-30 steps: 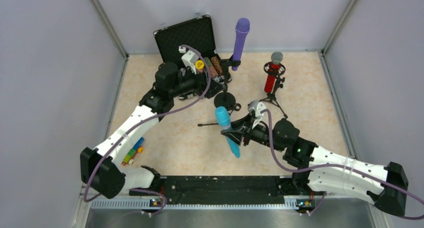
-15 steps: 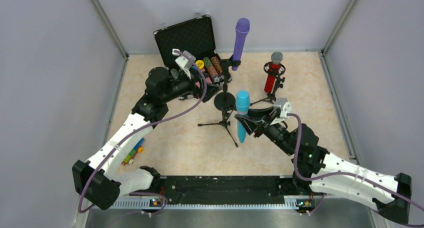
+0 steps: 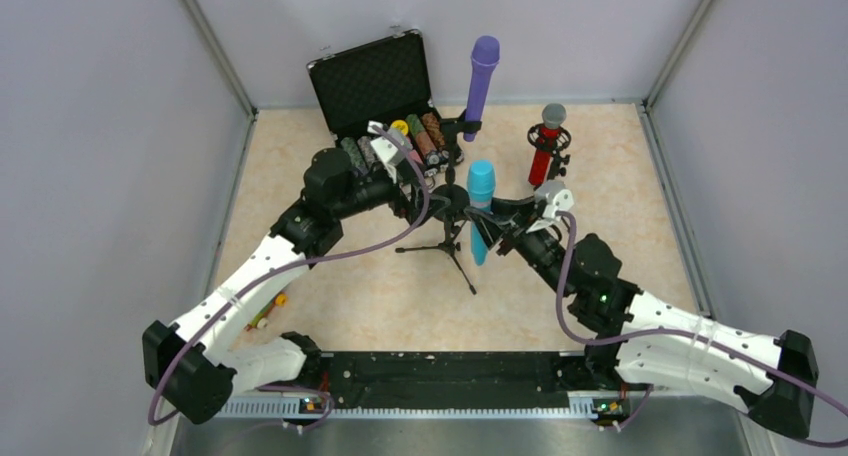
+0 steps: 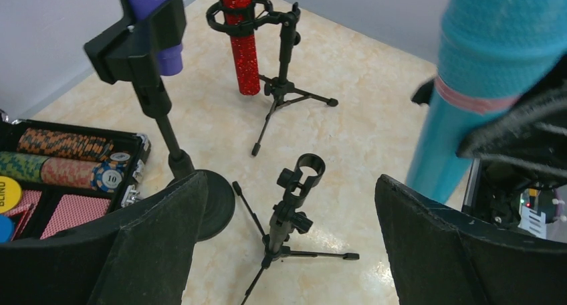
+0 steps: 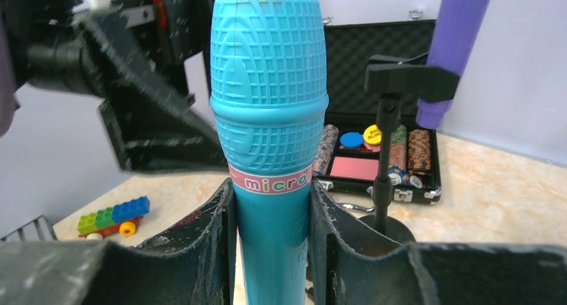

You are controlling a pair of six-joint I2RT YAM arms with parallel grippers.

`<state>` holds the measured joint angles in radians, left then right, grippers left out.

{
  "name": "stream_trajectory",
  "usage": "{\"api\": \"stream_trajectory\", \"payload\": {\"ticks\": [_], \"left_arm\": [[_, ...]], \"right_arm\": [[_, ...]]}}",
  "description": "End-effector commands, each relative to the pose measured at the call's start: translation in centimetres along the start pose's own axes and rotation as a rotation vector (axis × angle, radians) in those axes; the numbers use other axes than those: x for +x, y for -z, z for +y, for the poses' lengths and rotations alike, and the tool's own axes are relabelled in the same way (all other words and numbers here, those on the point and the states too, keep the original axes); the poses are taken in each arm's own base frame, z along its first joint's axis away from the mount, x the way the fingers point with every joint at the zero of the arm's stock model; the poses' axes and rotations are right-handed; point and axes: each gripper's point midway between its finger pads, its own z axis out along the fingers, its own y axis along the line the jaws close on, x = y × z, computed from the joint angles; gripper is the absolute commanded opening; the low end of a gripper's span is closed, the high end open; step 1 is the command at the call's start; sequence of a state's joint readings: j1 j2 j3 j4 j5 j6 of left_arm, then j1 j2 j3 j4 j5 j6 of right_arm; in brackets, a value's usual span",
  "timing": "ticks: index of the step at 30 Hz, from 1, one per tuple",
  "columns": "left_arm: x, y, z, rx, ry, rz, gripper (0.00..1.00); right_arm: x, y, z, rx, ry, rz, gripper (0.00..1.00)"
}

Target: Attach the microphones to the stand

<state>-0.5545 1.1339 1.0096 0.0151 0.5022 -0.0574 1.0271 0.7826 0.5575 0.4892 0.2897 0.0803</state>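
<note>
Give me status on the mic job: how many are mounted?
Two of three. Done: the all-purple stick microphone sits in a black clip stand, and the glittery red microphone with silver mesh head in a black tripod ring mount. In hand: the right gripper is shut on the light blue microphone, upright. Remaining: seat it in the small black tripod stand, clip empty, framed by the open left gripper.

**A robot test cell in a lab**

Plain grey walls point(image 3: 100, 126) and metal corner posts point(image 3: 212, 46) box in a small beige tabletop point(image 3: 350, 296). A left arm point(image 3: 250, 266) and a right arm point(image 3: 680, 341), both white and black, are bolted to a black rail point(image 3: 440, 368) at its near edge and trail purple cables point(image 3: 560, 306). Unrelated props share the surface: a case of poker chips point(image 3: 370, 71) and toy bricks point(image 5: 110, 216).
</note>
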Motion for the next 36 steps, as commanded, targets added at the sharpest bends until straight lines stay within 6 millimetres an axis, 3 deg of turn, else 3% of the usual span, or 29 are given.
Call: {"api": "stream_trajectory", "payload": {"ticks": [1,8,15,20,25,30,34,36], "left_arm": [[-1.9,0.8,-2.2,0.082,-0.111,-0.043,0.99],[-2.6,0.8,-3.5,0.137,-0.033,-0.065,0.99],[-3.4,1.0,-7.1,0.345,0.023,-0.102,0.99],[-2.8,1.0,-9.0,0.446,0.036,-0.090,0.99],[-1.4,-0.3,-9.6,0.467,0.077,-0.048,0.96],[0.3,-1.6,-8.8,0.391,0.082,-0.011,0.92],[0.7,-2.0,-8.2,0.359,0.082,-0.003,0.82],[0.8,-2.0,-8.4,0.371,0.078,-0.003,0.66]], "right_arm": [[-6.6,-1.2,-0.9,0.035,-0.079,-0.161,0.00],[-9.0,-2.5,-1.3,-0.026,-0.140,-0.216,0.00],[-10.1,-4.0,0.6,-0.123,-0.170,-0.269,0.00],[-10.2,-4.9,1.2,-0.148,-0.187,-0.286,0.00],[-10.6,-5.1,1.7,-0.182,-0.231,-0.316,0.00],[-10.9,-5.1,1.9,-0.192,-0.261,-0.329,0.00],[-11.2,-4.7,2.4,-0.219,-0.279,-0.337,0.00],[-11.2,-4.5,2.5,-0.230,-0.281,-0.338,0.00]]}}
